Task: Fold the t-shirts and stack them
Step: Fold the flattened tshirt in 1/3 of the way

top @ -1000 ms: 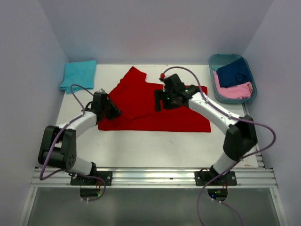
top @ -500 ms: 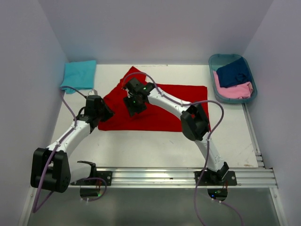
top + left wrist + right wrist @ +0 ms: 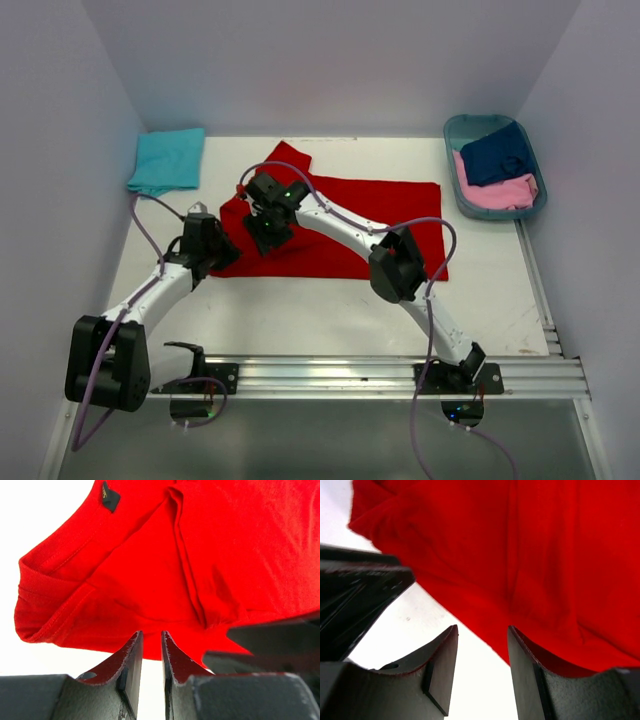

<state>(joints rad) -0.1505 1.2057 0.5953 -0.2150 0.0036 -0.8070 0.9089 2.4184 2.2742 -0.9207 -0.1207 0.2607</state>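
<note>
The large red t-shirt lies spread across the middle of the table, with a bunched sleeve at its left end. My left gripper hovers at the shirt's front left corner. Its jaws stand a narrow gap apart with nothing between them. My right gripper reaches far left over the shirt's left part. It is open and empty above the shirt's hem and bare table. A folded turquoise t-shirt lies at the back left. Navy and pink t-shirts lie in the basket.
A teal plastic oval basket stands at the back right. White walls close off the left, back and right sides. The right arm stretches diagonally over the shirt, close to the left arm's wrist.
My right gripper has swept from the shirt's middle to its left part. The folded-over flap now lies flatter. My left gripper has drawn slightly left, still over the shirt's edge.
</note>
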